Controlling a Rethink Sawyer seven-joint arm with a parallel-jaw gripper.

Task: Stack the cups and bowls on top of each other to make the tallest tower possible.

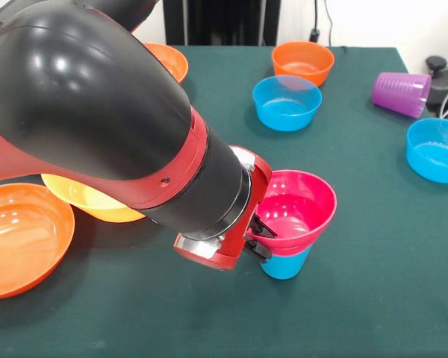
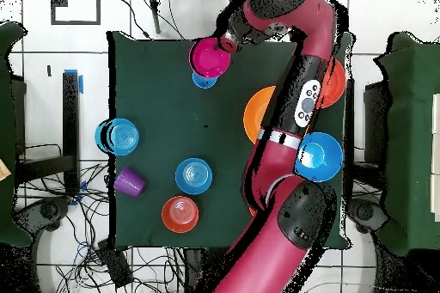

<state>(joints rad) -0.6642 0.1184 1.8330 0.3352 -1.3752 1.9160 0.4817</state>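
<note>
Glossy magenta-pink plastic bowl (image 1: 297, 211) is over light blue plastic cup (image 1: 286, 264), near desk (image 1: 373, 298) edge | tool (image 1: 258, 237) is at bowl rim, grip unclear | judged light, stiff, slippery; thin rim is best gripped.

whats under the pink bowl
A light blue cup stands under the pink bowl. Only the cup's lower part shows; its rim is covered by the bowl and the end effector.

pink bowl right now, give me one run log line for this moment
stage: starting tower | pink bowl over blue cup | gripper at pink bowl's rim, grip unclear | purple cup on its side, unstacked
</note>
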